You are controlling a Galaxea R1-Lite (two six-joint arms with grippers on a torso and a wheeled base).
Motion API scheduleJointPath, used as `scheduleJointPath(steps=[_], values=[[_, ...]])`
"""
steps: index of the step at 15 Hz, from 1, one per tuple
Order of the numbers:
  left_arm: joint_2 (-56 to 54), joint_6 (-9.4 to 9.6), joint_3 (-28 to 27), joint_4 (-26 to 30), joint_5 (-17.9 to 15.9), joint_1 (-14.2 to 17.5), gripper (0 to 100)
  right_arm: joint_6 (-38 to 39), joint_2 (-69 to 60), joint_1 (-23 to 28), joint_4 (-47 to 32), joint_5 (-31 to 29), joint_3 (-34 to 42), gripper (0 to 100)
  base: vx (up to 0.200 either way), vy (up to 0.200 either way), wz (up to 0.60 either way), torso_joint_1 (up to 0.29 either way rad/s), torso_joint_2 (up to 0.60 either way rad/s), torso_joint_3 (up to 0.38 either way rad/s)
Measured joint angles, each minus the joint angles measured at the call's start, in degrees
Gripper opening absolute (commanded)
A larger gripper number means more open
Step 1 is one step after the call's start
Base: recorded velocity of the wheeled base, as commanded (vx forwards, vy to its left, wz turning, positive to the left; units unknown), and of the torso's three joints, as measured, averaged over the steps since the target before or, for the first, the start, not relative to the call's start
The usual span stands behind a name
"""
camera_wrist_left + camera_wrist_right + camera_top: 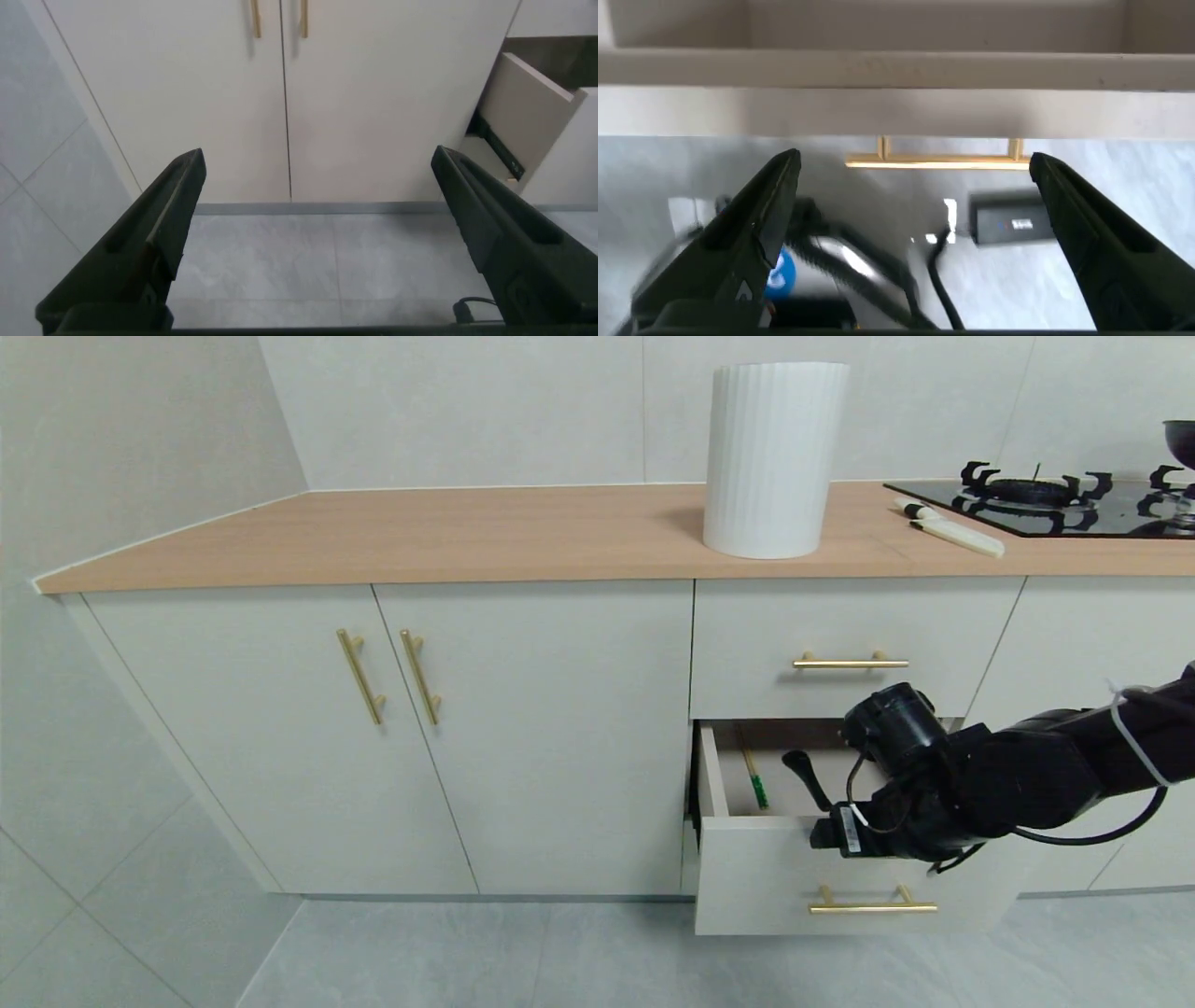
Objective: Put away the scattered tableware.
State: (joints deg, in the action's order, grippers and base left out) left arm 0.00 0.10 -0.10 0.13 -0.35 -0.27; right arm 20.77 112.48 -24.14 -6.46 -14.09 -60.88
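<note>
Grey floor tiles (308,266) sit under the left gripper (316,159), spread wide by the cabinet doors (355,93), right gripper (826,835) also wide and empty over the front edge of the open drawer (766,882), green-tipped chopsticks (752,775) and a black ladle (803,775) lying inside, and two cream utensils (957,534) way back near the right edge of the tabletop (467,532) beside the hob (1036,504).

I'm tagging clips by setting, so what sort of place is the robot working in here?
Most likely a kitchen: a wooden countertop carries a gas hob, cabinet doors run below it, and an open drawer holds utensils.
</note>
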Motion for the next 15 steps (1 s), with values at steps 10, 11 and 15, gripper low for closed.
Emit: scheduleJointPath(steps=[10,11,15], values=[[0.0,0.0,0.0,0.0,0.0,0.0,100,0.5,8.5,3.0,21.9,-0.1,0.9,100,0.0,0.0,0.0,0.0,0.0,0.0],[0.0,0.0,0.0,0.0,0.0,0.0,100,0.6,9.3,3.1,23.4,-0.2,1.1,100,0.0,0.0,0.0,0.0,0.0,0.0],[0.0,0.0,0.0,0.0,0.0,0.0,100,0.7,12.5,4.2,31.5,-1.7,1.2,100,0.0,0.0,0.0,0.0,0.0,0.0]])
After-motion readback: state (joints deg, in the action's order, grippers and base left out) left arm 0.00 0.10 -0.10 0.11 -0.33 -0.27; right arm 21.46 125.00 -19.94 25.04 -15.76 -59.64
